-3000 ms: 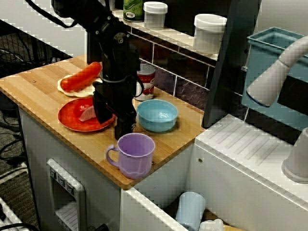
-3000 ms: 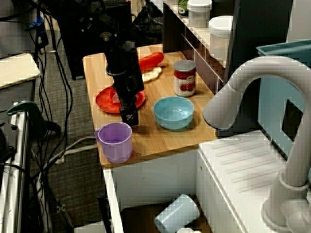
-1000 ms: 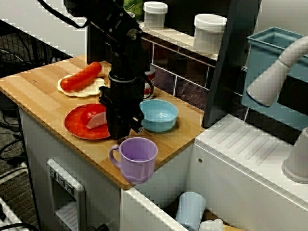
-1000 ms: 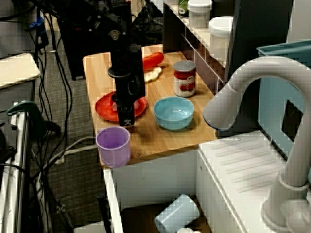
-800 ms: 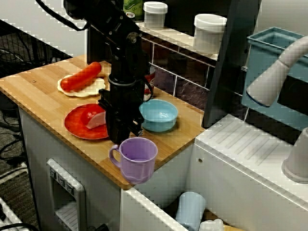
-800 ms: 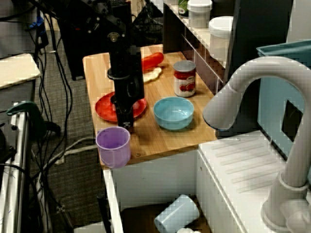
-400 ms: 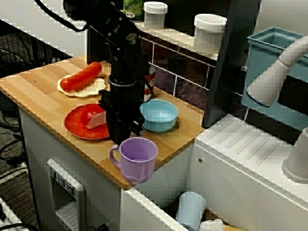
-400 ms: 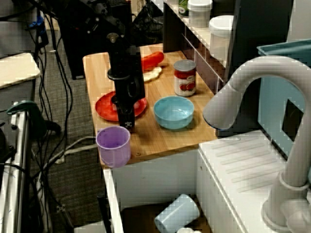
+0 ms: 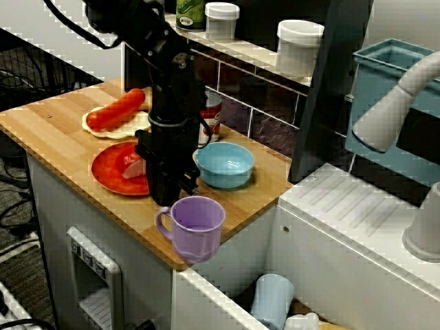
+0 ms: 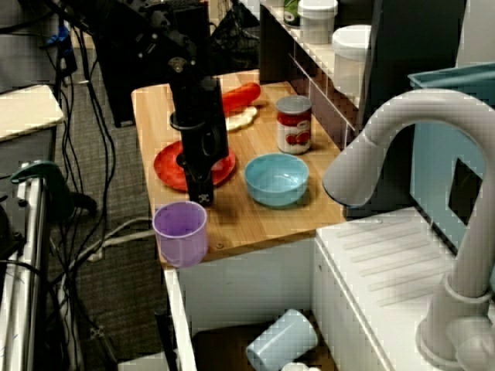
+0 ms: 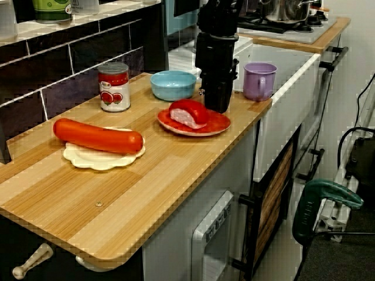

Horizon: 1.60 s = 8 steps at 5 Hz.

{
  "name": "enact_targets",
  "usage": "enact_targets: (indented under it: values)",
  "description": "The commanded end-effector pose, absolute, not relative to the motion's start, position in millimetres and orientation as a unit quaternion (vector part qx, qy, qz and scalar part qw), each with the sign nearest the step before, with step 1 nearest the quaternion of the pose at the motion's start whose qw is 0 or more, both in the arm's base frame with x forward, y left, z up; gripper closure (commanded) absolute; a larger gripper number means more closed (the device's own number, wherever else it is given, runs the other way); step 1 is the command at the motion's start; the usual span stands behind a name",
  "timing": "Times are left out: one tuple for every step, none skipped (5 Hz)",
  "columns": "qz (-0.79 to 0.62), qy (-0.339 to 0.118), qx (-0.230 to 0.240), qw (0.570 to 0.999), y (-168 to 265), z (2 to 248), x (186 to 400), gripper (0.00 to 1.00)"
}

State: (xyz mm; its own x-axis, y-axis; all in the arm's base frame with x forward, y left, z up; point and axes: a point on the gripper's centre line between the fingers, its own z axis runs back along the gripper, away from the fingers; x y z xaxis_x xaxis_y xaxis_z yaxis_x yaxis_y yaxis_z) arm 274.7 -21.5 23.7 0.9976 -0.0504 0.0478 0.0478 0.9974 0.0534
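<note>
gripper at rim of one red plate, jaws open or closed can't tell, one purple mug, one blue bowl, one can, one sausage

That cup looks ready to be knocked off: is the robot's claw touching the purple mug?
Apart. The view from the counter's end shows a clear strip of background between the gripper and the purple mug.

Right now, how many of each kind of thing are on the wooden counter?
Plates: 2, red plate and white plate
Bowl: 1
Mug: 1
Can: 1
Food: 2, sausage and meat
Total: 7
</note>
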Motion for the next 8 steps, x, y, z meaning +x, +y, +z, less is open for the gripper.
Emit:
enact_targets:
  values:
    - [-0.014,-0.033,0.027,0.999,-6,30,282,1.0]
    - [-0.012,-0.03,0.028,0.999,1,33,285,1.0]
    - [-0.012,-0.03,0.029,0.999,10,36,287,1.0]
    - [-0.007,-0.028,0.032,0.999,20,38,291,1.0]
    - [-0.015,-0.026,0.042,0.999,33,41,297,1.0]
    - [-0.016,-0.027,0.05,0.998,49,44,299,1.0]
    - [-0.007,-0.028,0.051,0.998,62,46,299,1.0]
    - [-0.009,-0.024,0.051,0.998,69,47,298,1.0]
